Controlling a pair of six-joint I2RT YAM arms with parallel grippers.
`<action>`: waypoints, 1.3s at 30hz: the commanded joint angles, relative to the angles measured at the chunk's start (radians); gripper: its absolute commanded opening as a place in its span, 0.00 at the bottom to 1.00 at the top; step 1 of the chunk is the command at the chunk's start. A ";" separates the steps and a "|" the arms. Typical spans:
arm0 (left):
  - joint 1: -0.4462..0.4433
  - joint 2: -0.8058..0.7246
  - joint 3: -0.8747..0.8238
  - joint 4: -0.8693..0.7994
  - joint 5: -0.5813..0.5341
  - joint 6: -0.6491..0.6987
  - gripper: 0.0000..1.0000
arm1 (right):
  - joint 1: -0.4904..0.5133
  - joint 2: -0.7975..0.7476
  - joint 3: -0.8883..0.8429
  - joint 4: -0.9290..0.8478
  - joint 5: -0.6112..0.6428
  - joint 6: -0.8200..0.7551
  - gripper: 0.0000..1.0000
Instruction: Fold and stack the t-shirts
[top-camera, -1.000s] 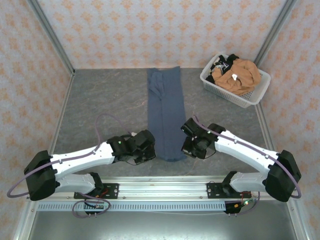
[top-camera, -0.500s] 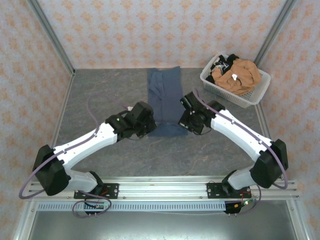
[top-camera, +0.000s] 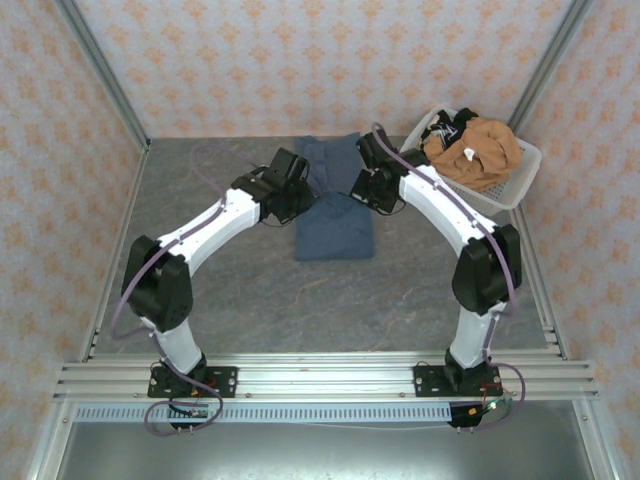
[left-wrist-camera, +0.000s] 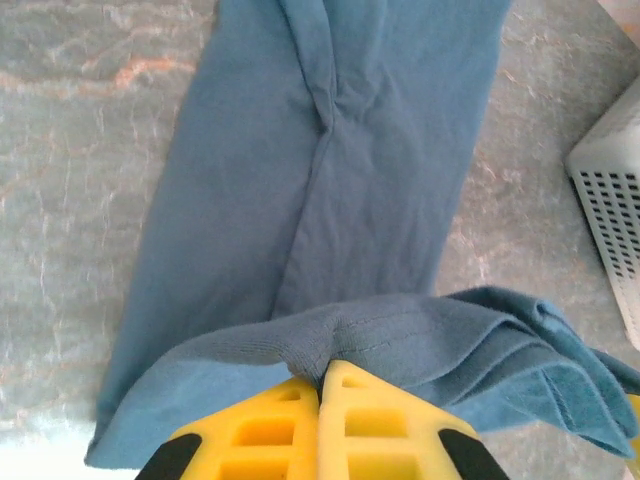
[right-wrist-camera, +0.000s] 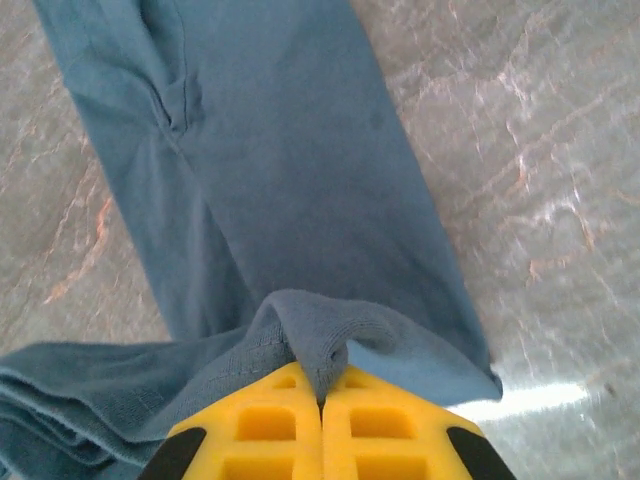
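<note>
The slate-blue t-shirt (top-camera: 334, 225) lies as a narrow strip on the grey table, its near end lifted and carried over the rest toward the back. My left gripper (top-camera: 300, 195) is shut on the hem's left corner; its yellow fingers (left-wrist-camera: 290, 420) pinch the blue t-shirt (left-wrist-camera: 330, 180). My right gripper (top-camera: 368, 190) is shut on the right corner, the blue t-shirt (right-wrist-camera: 290, 170) bunched between its yellow fingers (right-wrist-camera: 360, 420). An orange-tan t-shirt (top-camera: 480, 150) with a white tag and darker t-shirts (top-camera: 445, 125) sit in the basket.
The white lattice basket (top-camera: 500, 195) stands at the back right, close to my right arm; its wall (left-wrist-camera: 610, 190) shows at the right in the left wrist view. Patterned walls and metal posts enclose the table (top-camera: 220, 280).
Both grippers have carried the shirt's near hem from the front of the table toward the back, folding the strip over itself. The arms are now stretched far forward.
</note>
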 joint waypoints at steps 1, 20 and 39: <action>0.034 0.056 0.059 -0.037 0.021 0.054 0.00 | -0.029 0.075 0.078 -0.005 -0.018 -0.052 0.00; 0.106 0.336 0.361 -0.161 0.014 0.096 0.61 | -0.113 0.445 0.483 -0.165 -0.122 -0.153 0.54; -0.010 -0.096 -0.515 0.384 0.183 -0.387 0.62 | -0.117 -0.199 -0.589 0.320 -0.304 0.025 0.64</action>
